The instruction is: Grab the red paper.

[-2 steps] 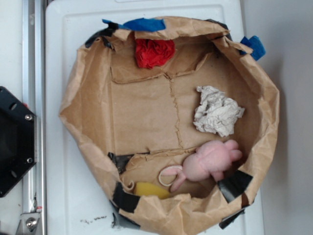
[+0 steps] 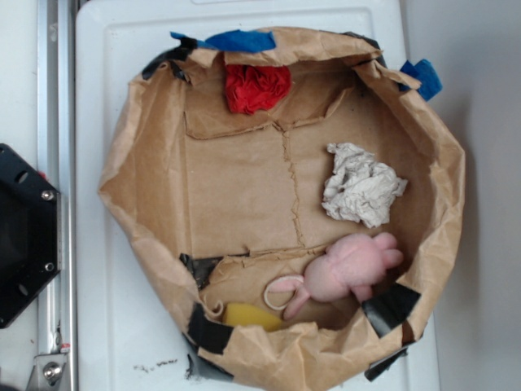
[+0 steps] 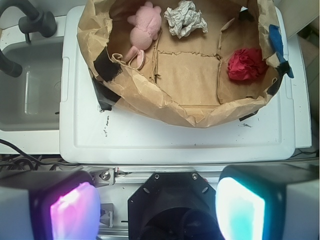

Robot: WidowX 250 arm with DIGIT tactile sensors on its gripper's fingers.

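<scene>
From the wrist view I have my end effector (image 3: 157,210) at the bottom of the frame, its two fingers spread wide, one pad glowing magenta at lower left (image 3: 75,210) and the other cyan at lower right (image 3: 240,207), with nothing between them. Between them sits the black mount (image 3: 167,200) on the metal rail. Beyond that lies the white surface (image 3: 150,140), with a sink (image 3: 30,95) at the left edge. On the surface stands the brown paper bag (image 3: 150,97), its rim rolled down and patched with black tape (image 3: 106,66) and blue tape (image 3: 276,40). Inside it, the red paper (image 3: 246,64) rests on the bag floor at the right, close to the wall and well apart from my end effector. Further back, at the top of the frame, I see the pink bunny (image 3: 144,26) on the left and the white crumpled paper (image 3: 186,18) just beside it. In the exterior view a yellow item (image 2: 251,316) is tucked under the bag's lower rim.
</scene>
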